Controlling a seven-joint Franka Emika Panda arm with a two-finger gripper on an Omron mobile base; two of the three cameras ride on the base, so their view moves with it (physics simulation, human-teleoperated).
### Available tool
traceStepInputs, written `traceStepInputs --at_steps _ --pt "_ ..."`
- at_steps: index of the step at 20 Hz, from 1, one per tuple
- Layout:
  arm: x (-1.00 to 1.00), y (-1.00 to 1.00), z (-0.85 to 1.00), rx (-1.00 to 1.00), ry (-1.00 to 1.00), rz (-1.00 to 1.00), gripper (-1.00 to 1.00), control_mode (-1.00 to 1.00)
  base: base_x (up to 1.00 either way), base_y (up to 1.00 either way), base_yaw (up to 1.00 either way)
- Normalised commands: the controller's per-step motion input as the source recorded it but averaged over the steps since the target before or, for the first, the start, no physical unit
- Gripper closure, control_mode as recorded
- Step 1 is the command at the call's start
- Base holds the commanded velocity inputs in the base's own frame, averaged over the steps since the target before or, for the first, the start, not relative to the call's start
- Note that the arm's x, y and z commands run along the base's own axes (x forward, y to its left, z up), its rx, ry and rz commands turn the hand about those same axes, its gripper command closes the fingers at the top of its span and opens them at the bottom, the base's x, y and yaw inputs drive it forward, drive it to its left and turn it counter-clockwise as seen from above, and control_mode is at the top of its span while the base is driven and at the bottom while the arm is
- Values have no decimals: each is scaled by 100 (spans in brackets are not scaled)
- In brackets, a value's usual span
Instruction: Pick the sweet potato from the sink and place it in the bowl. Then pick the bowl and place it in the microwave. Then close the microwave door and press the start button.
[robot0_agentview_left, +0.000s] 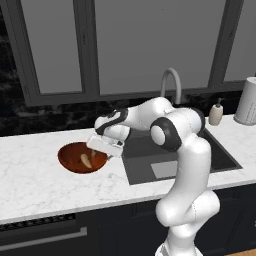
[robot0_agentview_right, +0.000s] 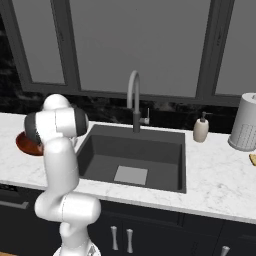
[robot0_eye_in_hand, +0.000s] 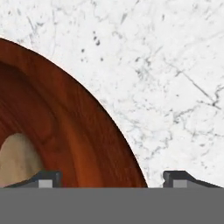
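Observation:
The reddish-brown bowl (robot0_agentview_left: 75, 159) sits on the white counter left of the sink (robot0_agentview_left: 220, 157), with the tan sweet potato (robot0_agentview_left: 86, 160) lying inside it. My gripper (robot0_agentview_left: 101, 153) hangs over the bowl's right rim, open. In the hand view the bowl (robot0_eye_in_hand: 65, 131) fills the left side with the sweet potato (robot0_eye_in_hand: 15, 159) low at the edge. There my gripper (robot0_eye_in_hand: 111, 179) straddles the rim, one fingertip (robot0_eye_in_hand: 48, 178) inside the bowl and the other over the marble. From the right base view the bowl (robot0_agentview_right: 25, 144) peeks out behind the arm, beside the sink (robot0_agentview_right: 150, 150). The microwave and its door are out of view.
A curved faucet (robot0_agentview_left: 172, 82) stands behind the sink. A soap dispenser (robot0_agentview_left: 216, 113) and a white ribbed canister (robot0_agentview_left: 246, 102) stand at the back right of the counter (robot0_agentview_left: 30, 185). Dark-framed windows run along the wall.

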Motion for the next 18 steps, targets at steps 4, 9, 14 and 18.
traceStepInputs --at_steps 4,9,14,18 --pt "15 28 -24 0 16 0 100 -100 0 0 0" --pt "6 10 -2 0 10 0 100 -100 0 0 0" --pt "-8 0 3 0 0 0 100 -100 0 0 0" --pt "-34 0 4 0 -7 0 100 -100 0 0 0"
